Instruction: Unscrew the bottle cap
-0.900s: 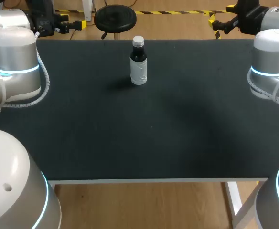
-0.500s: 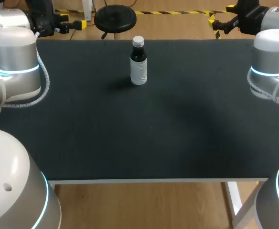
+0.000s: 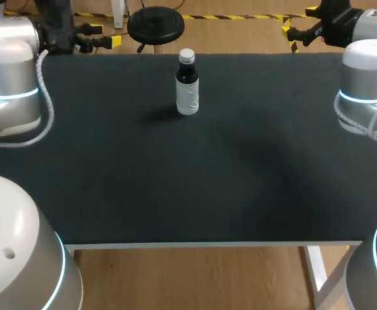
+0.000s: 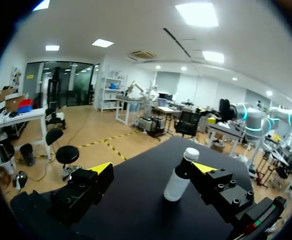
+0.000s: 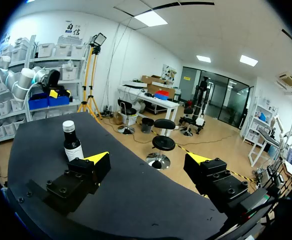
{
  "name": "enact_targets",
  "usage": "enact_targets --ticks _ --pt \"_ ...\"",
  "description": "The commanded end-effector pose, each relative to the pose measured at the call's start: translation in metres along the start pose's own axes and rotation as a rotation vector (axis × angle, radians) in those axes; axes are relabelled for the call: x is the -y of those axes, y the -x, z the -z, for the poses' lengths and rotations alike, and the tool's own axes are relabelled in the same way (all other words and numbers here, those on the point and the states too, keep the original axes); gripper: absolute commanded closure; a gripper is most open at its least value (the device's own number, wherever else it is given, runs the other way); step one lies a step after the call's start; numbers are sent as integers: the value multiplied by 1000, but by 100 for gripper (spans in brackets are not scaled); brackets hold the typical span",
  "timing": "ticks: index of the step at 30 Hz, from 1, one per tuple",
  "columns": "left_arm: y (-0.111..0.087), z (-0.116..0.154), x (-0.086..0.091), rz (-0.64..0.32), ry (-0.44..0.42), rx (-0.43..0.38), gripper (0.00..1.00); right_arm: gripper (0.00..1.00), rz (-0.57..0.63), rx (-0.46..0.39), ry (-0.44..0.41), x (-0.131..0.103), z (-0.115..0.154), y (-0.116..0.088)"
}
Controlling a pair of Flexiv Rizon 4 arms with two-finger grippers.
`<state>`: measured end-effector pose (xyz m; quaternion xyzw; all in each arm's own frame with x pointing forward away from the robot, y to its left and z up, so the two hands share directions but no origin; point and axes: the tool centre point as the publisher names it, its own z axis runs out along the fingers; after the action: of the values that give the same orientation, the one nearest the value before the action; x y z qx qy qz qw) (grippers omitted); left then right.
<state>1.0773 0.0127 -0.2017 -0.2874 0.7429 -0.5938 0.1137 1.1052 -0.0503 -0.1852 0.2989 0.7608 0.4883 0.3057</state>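
While both arms hang at the far corners, the bottle stands upright on the black table, upper middle of the head view, dark glass with a white label, its pale cap on; only bare matte tabletop lies between it and each arm; the left gripper, upper left, has its fingers spread, released; the right gripper, upper right, is likewise spread; from the left wrist the bottle stands ahead, untouched; from the right wrist it stands off to the left, well apart from the fingers.
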Motion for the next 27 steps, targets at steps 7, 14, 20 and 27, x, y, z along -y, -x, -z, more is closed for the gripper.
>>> enact_targets --ticks 7,14,20,27 --pt "1 -28 -29 -208 -66 -375 0 0 0 1 0 0 0 0" --pt "-7 -50 -39 -255 -101 -454 0 0 0 1 0 0 0 0" --pt "-9 -69 -44 -250 -131 -521 0 0 0 1 0 0 0 0" --pt "-15 -93 -49 -256 -178 -623 0 0 0 1 0 0 0 0"
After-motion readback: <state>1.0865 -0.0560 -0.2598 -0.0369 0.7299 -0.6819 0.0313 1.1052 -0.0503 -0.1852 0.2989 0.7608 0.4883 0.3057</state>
